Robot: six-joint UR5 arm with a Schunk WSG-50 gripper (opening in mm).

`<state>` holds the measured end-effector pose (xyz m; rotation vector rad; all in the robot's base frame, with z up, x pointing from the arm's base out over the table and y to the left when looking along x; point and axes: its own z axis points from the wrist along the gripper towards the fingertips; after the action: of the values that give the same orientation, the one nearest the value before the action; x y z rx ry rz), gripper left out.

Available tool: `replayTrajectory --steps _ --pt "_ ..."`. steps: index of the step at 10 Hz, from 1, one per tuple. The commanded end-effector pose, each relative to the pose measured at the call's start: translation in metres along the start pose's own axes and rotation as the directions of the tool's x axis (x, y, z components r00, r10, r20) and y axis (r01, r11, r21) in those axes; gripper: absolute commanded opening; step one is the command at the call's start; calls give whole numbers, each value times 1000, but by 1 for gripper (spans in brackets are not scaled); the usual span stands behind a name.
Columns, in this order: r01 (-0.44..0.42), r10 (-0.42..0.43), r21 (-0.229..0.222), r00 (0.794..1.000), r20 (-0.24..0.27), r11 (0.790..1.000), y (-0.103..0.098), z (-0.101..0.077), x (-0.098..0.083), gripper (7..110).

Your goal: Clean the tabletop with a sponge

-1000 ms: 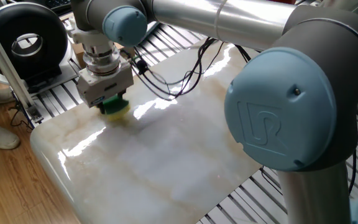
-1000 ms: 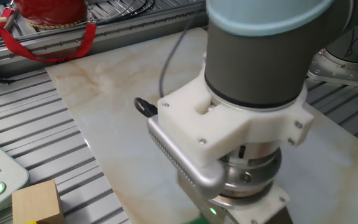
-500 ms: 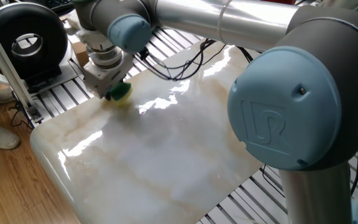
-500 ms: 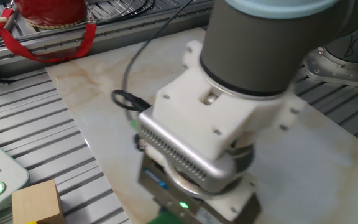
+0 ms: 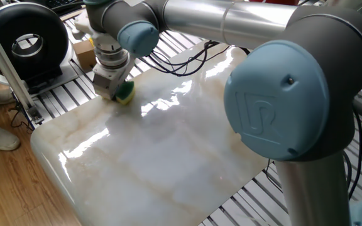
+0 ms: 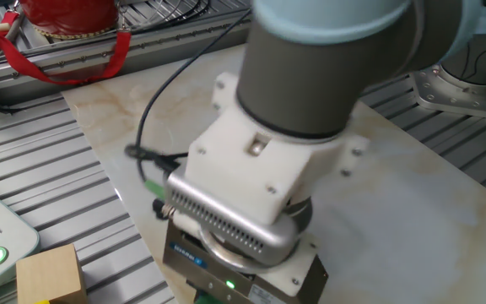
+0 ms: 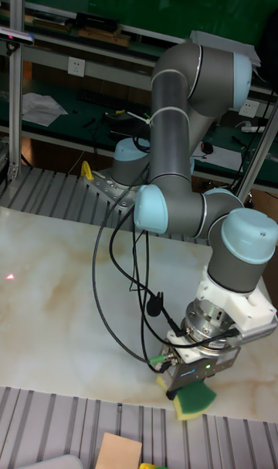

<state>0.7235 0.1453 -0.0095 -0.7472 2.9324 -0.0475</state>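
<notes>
The gripper [image 5: 119, 94] is clamped on the sponge [image 5: 126, 94], pressing it flat against the tabletop [image 5: 168, 157] right at one edge, beside the ribbed metal slats [image 5: 58, 103]. I can't see any dirt, so I'd guess most of the slab is unwiped.

The tabletop [image 5: 168, 150] is a glossy white marble-look slab with faint beige-brown veins and rounded corners, resting on a ribbed grey metal slat surface [image 6: 66, 203]. The sponge [image 5: 126, 94], green over yellow, sits pressed near 1 edge.
</notes>
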Motion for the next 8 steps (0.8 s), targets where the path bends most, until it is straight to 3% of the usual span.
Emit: replayTrajectory --steps 1,8 --pt "50 -49 -50 999 11 997 7 3 -1 7" --pt "51 -51 -70 999 11 996 7 5 2 7"
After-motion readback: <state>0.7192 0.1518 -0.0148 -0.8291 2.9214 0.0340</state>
